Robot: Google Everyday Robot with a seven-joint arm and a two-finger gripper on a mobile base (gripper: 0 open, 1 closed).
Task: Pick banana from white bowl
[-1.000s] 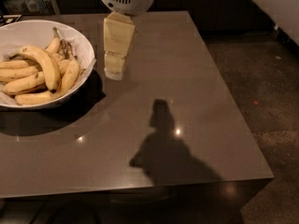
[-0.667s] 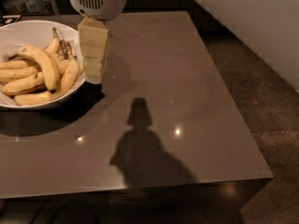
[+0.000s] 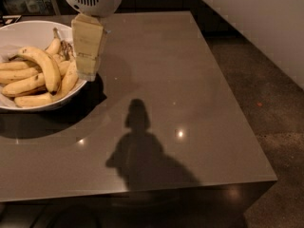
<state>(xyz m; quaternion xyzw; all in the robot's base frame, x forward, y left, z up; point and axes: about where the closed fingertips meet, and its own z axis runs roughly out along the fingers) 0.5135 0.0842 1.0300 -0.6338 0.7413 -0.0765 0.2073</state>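
Dark grey worktop fills most of the view, with a speckled floor along its 3 o'clock side and a pale wall at 1 o'clock. At 9 o'clock sits the white bowl, cut off by the left edge. The banana lies inside it, arched over a heap of slimmer bananas, its tip pointing down toward the bowl's 4 o'clock. The gripper hangs from its white slotted wrist at 11 o'clock, its cream tip low over the bowl's 3 o'clock rim, just beside the fruit. Whether it is spread or pressed together cannot be told. Its shadow lies on the worktop toward 6 o'clock.
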